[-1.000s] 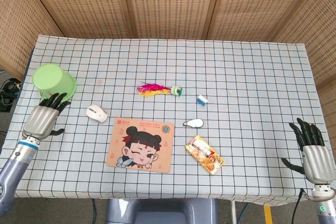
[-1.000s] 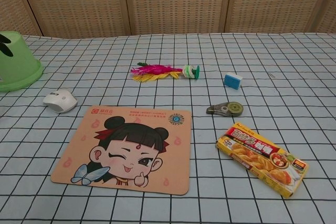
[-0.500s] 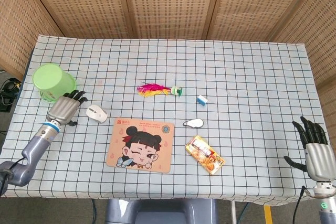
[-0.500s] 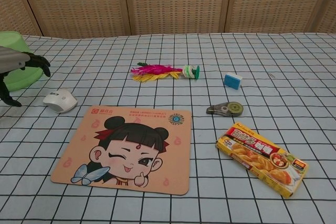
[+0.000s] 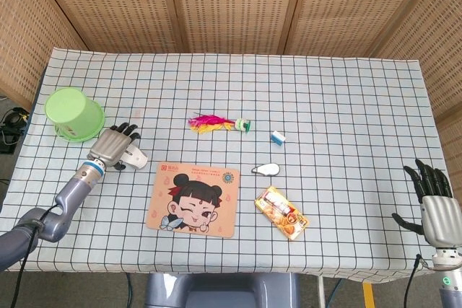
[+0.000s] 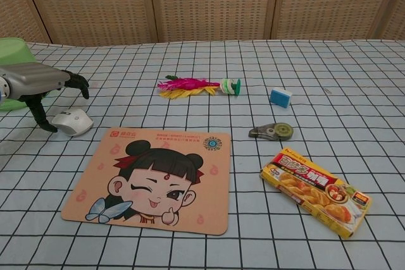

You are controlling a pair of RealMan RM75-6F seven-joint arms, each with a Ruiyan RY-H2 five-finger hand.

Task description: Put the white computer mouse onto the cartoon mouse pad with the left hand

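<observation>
Since a second ago my left hand [image 5: 115,145] had swung from beside the green cup [image 5: 72,113] to over the mouse [image 6: 73,121]. Fingers spread, gripping nothing, thumb low behind it for the grasp. It lay on the cloth just left of the pad [image 5: 193,199]; my right hand [image 5: 433,203] idled open.

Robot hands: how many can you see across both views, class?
2. The left hand hovers over the white computer mouse; the right hand is at the table's near right corner.

In the head view, the left robot hand [image 5: 115,145] covers a small part of the white computer mouse [image 5: 136,156]. In the chest view, the green bucket [image 6: 14,52] at nine o'clock is cut by the frame edge. Print on the curry box [image 6: 315,191] is too small to read.
</observation>
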